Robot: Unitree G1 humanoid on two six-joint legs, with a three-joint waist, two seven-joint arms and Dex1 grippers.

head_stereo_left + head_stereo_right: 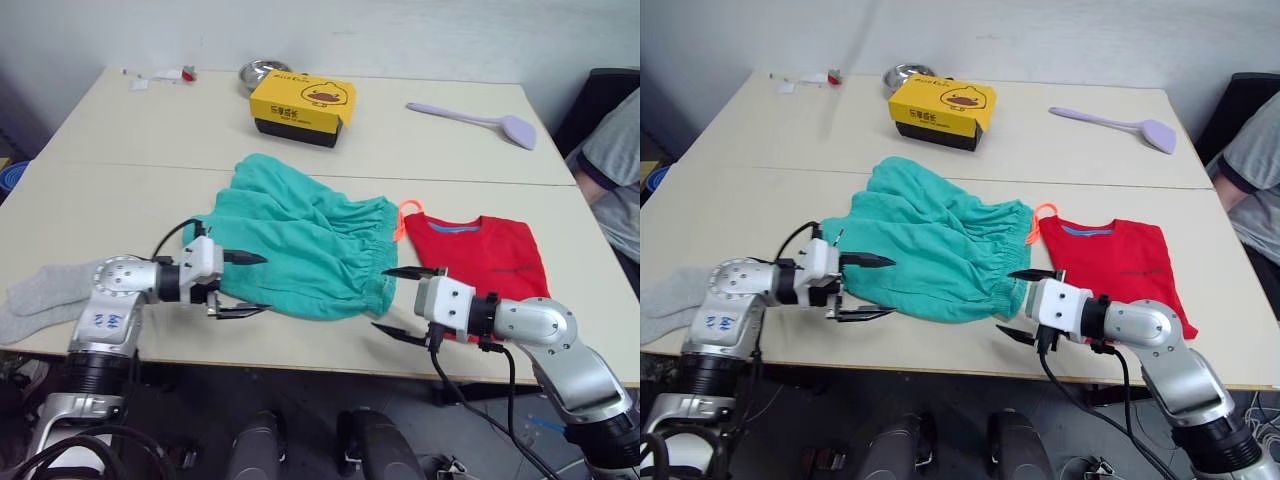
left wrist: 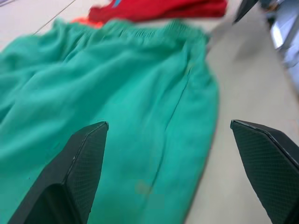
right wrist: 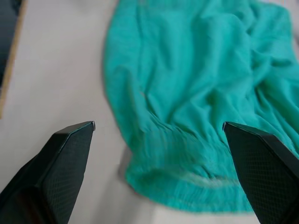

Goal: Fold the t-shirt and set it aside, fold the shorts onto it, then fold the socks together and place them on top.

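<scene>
1. Fingers on both grippers are spread wide and hold nothing: my left gripper (image 1: 242, 285) hovers at the near left edge of the shorts (image 1: 300, 245), and my right gripper (image 1: 402, 303) sits just off the waistband corner at the near right.
2. From the wrist views, each pair of fingers frames teal cloth, with the surface (image 1: 120, 200) bare beneath only one tip of each; neither pair touches the fabric, as far as I can tell.
3. Red and folded into a neat rectangle, the t-shirt (image 1: 480, 255) lies to the right of the shorts, just beside the waistband, so I judge the first step done.
4. The shorts lie spread and rumpled in the middle of the surface, orange drawstring (image 1: 405, 215) poking out near the t-shirt. I read folding them as the step in hand, barely started.
5. The socks (image 1: 45, 295) lie at the near left corner, well apart from the t-shirt, untouched and left for last.
6. A yellow box (image 1: 300, 108), a metal bowl (image 1: 262, 72) and a lilac spatula (image 1: 480, 120) sit at the far side; a person's sleeve (image 1: 610, 165) shows at the right edge.
</scene>
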